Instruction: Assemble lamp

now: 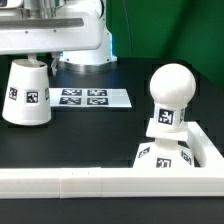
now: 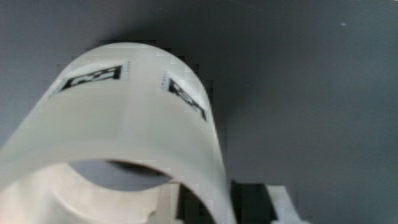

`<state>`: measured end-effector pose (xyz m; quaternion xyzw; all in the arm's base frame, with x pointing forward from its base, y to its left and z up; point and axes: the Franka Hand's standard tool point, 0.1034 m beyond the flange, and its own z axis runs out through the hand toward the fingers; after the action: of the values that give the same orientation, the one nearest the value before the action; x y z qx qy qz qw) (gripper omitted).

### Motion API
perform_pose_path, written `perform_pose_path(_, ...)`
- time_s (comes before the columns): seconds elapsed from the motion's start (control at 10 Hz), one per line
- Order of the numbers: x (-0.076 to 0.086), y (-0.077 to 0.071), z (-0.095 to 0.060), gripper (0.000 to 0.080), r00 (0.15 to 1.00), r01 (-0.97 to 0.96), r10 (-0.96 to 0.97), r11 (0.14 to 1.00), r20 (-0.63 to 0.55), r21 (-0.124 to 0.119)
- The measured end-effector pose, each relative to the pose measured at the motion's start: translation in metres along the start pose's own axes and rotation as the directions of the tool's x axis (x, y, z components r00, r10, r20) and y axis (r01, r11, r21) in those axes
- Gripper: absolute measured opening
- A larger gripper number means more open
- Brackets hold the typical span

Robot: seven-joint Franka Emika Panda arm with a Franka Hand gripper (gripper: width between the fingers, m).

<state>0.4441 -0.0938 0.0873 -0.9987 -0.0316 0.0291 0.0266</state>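
While the shade (image 1: 27, 93) is standing on the table near the table's far left corner, w/ the marker board (image 1: 90, 97) lying just beside it, the bulb (image 1: 168, 98) is standing on the base (image 1: 165, 153) against the rail (image 1: 110, 181) at the front right. Gripper (image 2: 214, 195) is holding the shade (image 2: 139, 130); jaws are closed on it.

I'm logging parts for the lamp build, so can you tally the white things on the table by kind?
Lamp shade: 1, held in the gripper
Lamp bulb: 1, standing on the base
Lamp base: 1
Marker board: 1
Long white rail: 1
Total: 5
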Motion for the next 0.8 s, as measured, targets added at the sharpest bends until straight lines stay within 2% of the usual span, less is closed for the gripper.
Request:
perform_pose_path(0.1, 0.008, -0.013, -0.004, 0.0044, 1.000, -0.010, 0.010, 1.000, 0.002, 0.016)
perform_pose_path(0.2, 0.020, -0.030, -0.013, 0.0044, 0.999, -0.044, 0.044, 0.998, 0.005, 0.041)
perform_pose_path(0.3, 0.037, -0.049, -0.029, 0.0044, 0.996, -0.088, 0.087, 0.994, 0.009, 0.069)
perform_pose_path(0.4, 0.059, -0.067, -0.053, 0.0044, 0.993, -0.121, 0.121, 0.988, 0.007, 0.099)
perform_pose_path(0.5, 0.081, -0.077, -0.080, 0.0044, 0.989, -0.149, 0.149, 0.981, 0.011, 0.124)
perform_pose_path(0.7, 0.129, -0.081, -0.136, 0.0044, 0.977, -0.210, 0.211, 0.965, 0.013, 0.157)
perform_pose_path(0.8, 0.146, -0.080, -0.148, 0.0044, 0.975, -0.218, 0.222, 0.963, -0.007, 0.160)
